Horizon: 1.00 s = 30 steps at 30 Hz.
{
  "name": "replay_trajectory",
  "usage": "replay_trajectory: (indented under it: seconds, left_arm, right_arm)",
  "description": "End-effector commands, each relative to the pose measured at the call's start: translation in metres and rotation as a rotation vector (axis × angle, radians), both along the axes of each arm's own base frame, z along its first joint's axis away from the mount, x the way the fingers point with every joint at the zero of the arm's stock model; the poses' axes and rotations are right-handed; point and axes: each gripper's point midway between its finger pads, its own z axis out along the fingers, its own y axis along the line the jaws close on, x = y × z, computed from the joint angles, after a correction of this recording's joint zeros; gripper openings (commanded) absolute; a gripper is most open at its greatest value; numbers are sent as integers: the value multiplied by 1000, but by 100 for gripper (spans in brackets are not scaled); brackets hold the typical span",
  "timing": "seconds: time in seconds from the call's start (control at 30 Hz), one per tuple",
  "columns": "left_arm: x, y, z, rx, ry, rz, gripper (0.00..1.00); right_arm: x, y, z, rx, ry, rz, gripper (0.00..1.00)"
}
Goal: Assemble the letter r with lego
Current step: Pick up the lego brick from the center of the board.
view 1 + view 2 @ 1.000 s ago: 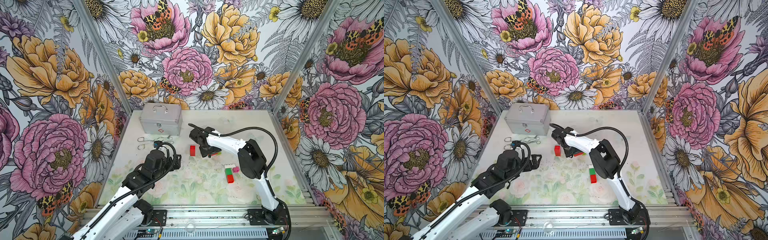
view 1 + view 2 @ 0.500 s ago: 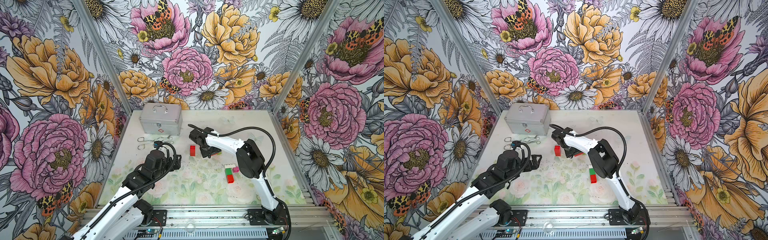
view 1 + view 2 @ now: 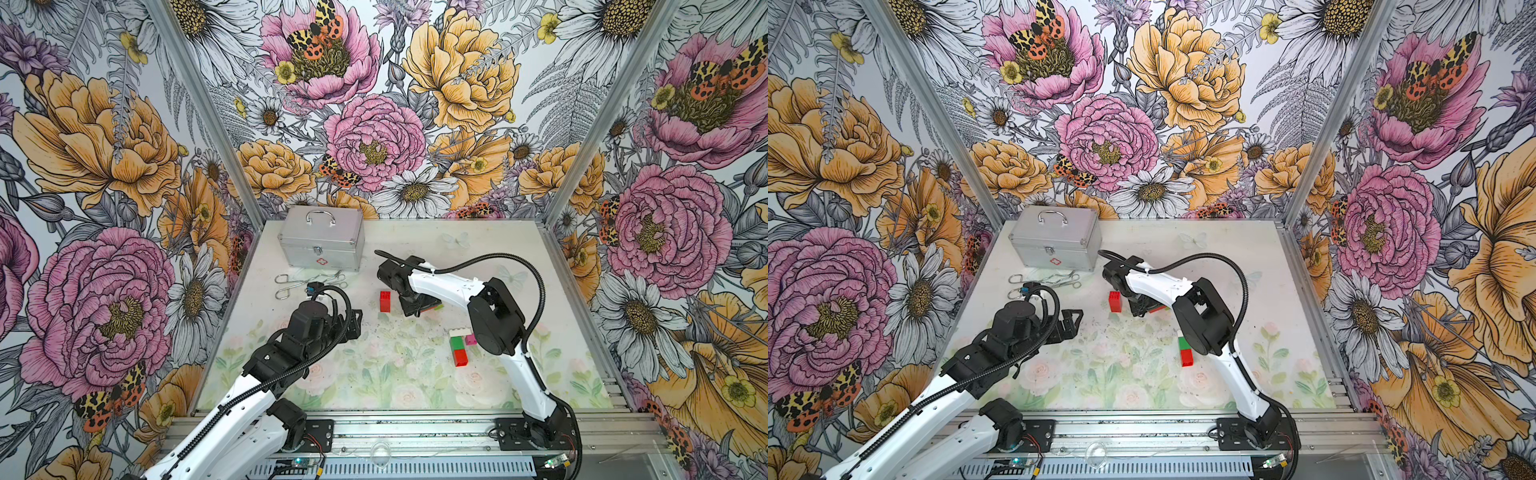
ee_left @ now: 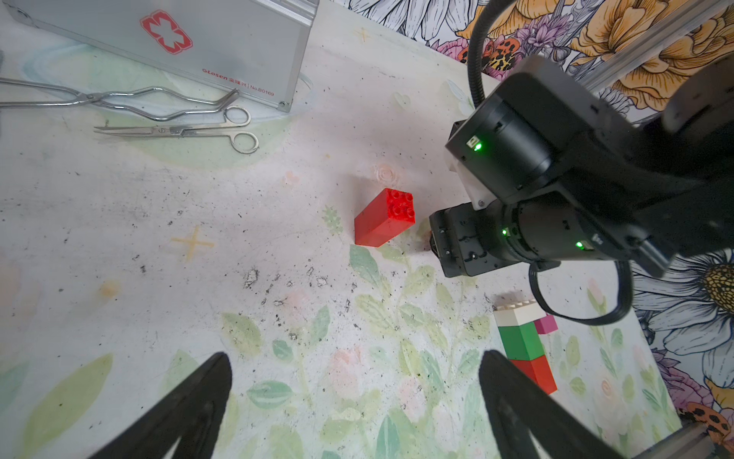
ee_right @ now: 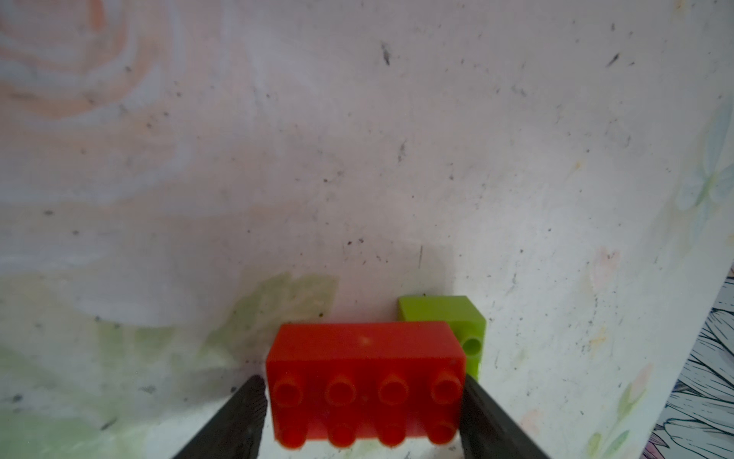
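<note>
- Right wrist view: the right tool (image 5: 363,397) has its two dark fingers (image 5: 242,413) set apart, one at each short end of a red brick (image 5: 365,353) that lies with its studs toward the camera. The fingers sit close against the brick, but I cannot tell whether they press on it.
- A lime brick (image 5: 437,310) lies just beside one far corner of that red brick.
- In both top views the right tool is low over the surface (image 3: 478,249), a little toward 12 o'clock from its middle. Slivers of red and lime show at its 3 o'clock side.
- A tall red piece (image 3: 385,301) stands studs up just at 9 o'clock of the right tool, apart from it.
- The left tool (image 4: 355,355) has its jaws spread wide over bare surface. It hangs at 8 o'clock of the tall red piece, near it but not touching.
- At 4 o'clock of the right tool a row lies on the surface: a white brick (image 3: 457,332), a dark green brick (image 3: 457,344) and a second red brick (image 3: 460,357), end to end. A pink brick (image 3: 471,339) is at its 3 o'clock side.
- A silver case (image 3: 320,245) stands at 11 o'clock, with scissors (image 4: 178,131) and forceps (image 4: 119,99) at its 6 o'clock.
</note>
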Motion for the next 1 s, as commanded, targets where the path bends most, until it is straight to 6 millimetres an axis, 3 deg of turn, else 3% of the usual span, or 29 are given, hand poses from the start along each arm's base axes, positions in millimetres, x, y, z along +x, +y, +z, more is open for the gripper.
replay_trajectory:
  seconds: [0.0,0.17,0.73,0.97]
  left_arm:
    - [0,-2,1,-35,-7,1,99]
    - [0,-1,2,-36,-9,9,99]
    - [1,-3,2,-38,-5,1,99]
    - [1,-3,3,-40,-6,0,99]
  right_arm:
    - [4,1,1,-22,-25,-3,75]
    - [5,-1,2,-29,-27,-3,71]
    - [8,4,8,15,-26,-19,74]
    - [8,2,4,10,-14,-23,69]
